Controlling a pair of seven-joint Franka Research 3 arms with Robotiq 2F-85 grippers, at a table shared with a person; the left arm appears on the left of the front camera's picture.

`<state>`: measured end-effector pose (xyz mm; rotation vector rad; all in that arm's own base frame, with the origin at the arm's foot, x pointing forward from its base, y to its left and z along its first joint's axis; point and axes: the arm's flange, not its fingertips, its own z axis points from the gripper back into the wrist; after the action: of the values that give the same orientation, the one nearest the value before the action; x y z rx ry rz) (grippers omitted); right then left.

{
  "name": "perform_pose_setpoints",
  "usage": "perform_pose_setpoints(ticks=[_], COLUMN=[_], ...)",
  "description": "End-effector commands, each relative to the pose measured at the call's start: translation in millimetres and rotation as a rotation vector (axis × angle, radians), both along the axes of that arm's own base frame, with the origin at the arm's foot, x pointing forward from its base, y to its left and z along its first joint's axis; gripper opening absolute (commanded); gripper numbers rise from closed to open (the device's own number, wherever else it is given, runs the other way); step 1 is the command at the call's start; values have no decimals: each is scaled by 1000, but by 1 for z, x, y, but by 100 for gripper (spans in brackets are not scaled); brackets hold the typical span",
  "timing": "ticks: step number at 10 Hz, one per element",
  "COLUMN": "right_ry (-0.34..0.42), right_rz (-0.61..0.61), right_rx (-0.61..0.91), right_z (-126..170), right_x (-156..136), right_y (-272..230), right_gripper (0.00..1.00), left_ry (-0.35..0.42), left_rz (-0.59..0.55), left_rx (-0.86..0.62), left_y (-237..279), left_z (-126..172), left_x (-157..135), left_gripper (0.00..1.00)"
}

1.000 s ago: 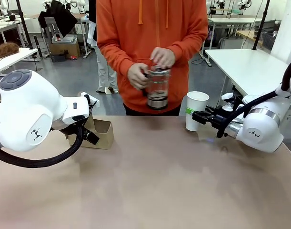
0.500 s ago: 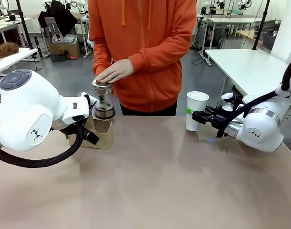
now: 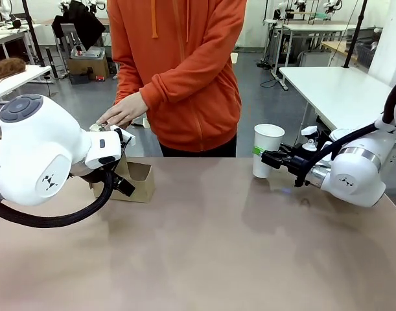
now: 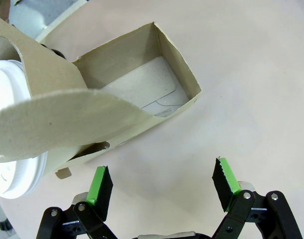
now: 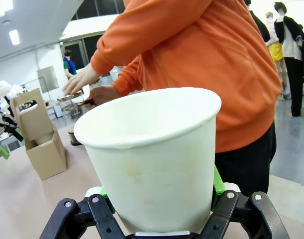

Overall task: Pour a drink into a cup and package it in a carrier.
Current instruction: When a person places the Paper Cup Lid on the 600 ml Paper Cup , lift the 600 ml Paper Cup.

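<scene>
1. Cup (image 3: 268, 150): white paper, upright on the counter (image 3: 217, 259) at its far right. Its long axis is vertical, mouth up and wider than the base. The right wrist view shows the open rim of the cup (image 5: 152, 159) and no lid.
2. Right end effector (image 3: 266, 157): pinching the cup about midway up its wall, a green pad on each side. The arm reaches in level from the right, fingers horizontal.
3. Carrier (image 3: 136, 181): brown cardboard, far left on the counter, handle tab upright. One pocket shows a bare cardboard floor (image 4: 142, 92); a white lid (image 4: 12, 169) sits in the other.
4. Left end effector (image 4: 162, 181): fingers spread wide, gripping nothing, poised just beside the carrier's near wall and pointing down at the counter.
5. Person's hand (image 3: 123, 110): extended over a metal-topped jug (image 5: 69, 98) beyond the carrier.
</scene>
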<state>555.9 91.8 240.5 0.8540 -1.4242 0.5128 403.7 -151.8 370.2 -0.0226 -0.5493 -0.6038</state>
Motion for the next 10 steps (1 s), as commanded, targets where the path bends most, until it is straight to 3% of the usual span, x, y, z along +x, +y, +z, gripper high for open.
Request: perform_pose_setpoints(ticks=[1,10], right_ry=[-2,-2], right_rz=[-1,-1], right_rx=[4,4], right_z=[4,4], right_x=[0,0], right_y=[1,1], right_gripper=[80,80], left_ry=[0,0], left_rz=[-1,-1], left_rx=[-2,-2], left_y=[0,0], left_z=[0,0], left_x=[0,0], left_gripper=[100,100])
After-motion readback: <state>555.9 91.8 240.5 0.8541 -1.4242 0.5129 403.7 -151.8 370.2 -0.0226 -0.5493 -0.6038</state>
